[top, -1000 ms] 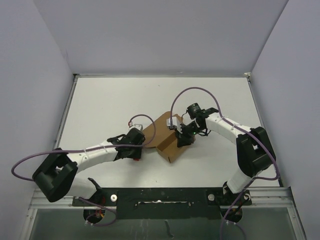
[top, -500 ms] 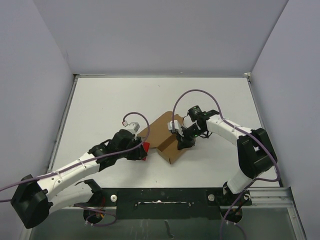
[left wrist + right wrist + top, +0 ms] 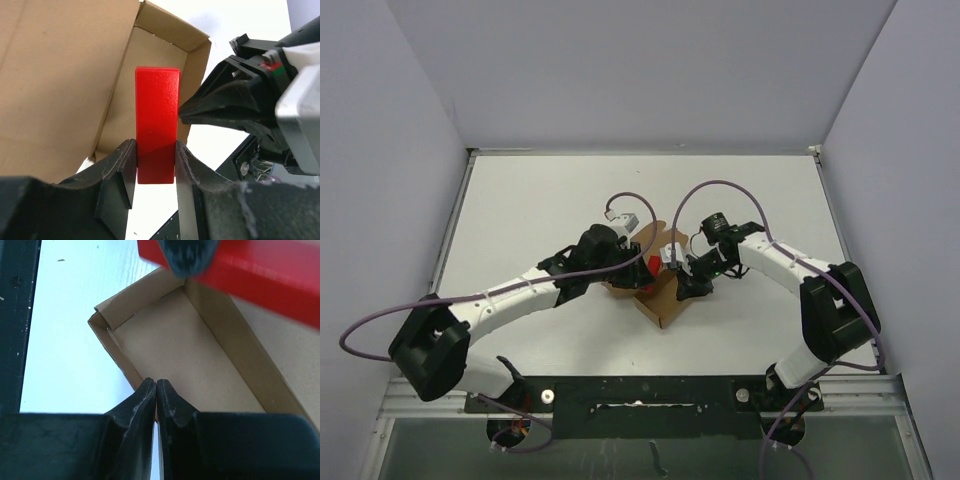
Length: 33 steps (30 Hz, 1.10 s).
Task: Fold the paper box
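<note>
The paper box (image 3: 661,303), half-formed with its walls raised, lies mid-bench (image 3: 520,215), one side wall beneath the closed right gripper (image 3: 156,383), while the left gripper (image 3: 155,150), narrowly parted, clamps a red block (image 3: 157,107) over the open tray.

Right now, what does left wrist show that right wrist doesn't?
Left wrist only: the left gripper clamping one end of the red block, and the right gripper seen from outside, closed, beside the block. Right wrist only: its jaws closed above a side wall of the paper box, the folded corner tab, bare table. Both: the red block over the open box.
</note>
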Tool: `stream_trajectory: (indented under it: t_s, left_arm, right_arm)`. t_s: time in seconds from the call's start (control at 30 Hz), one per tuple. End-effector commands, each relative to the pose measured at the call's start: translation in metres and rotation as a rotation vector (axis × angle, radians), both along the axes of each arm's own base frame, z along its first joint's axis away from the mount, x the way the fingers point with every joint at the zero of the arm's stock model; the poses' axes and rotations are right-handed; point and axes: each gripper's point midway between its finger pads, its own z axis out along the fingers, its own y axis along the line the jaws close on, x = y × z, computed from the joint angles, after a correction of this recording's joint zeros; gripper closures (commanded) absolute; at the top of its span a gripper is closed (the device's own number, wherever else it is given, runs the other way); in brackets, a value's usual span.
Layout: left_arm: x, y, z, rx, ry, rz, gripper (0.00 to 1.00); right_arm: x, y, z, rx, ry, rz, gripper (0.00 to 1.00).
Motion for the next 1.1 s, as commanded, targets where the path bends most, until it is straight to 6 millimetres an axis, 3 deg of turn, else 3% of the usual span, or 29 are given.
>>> stream_trajectory:
  t_s: [0.0,0.23,0.7,1.07]
  left_arm:
    - [0.015,-0.034,0.019,-0.108,-0.052,-0.080,0.88]
    - [0.020,-0.053,-0.001,-0.138,-0.001,-0.111,0.87]
    - [0.021,-0.058,-0.038,-0.107,0.110,-0.100,0.75]
    - [0.020,-0.059,-0.038,-0.091,0.133,-0.098,0.63]
  right_arm:
    - [-0.002,0.005,0.019,0.082,-0.047,0.036,0.91]
    - [-0.005,0.005,0.019,0.092,-0.062,0.059,0.91]
    - [-0.007,0.002,0.019,0.105,-0.087,0.078,0.91]
    - [-0.008,0.002,0.020,0.109,-0.086,0.083,0.91]
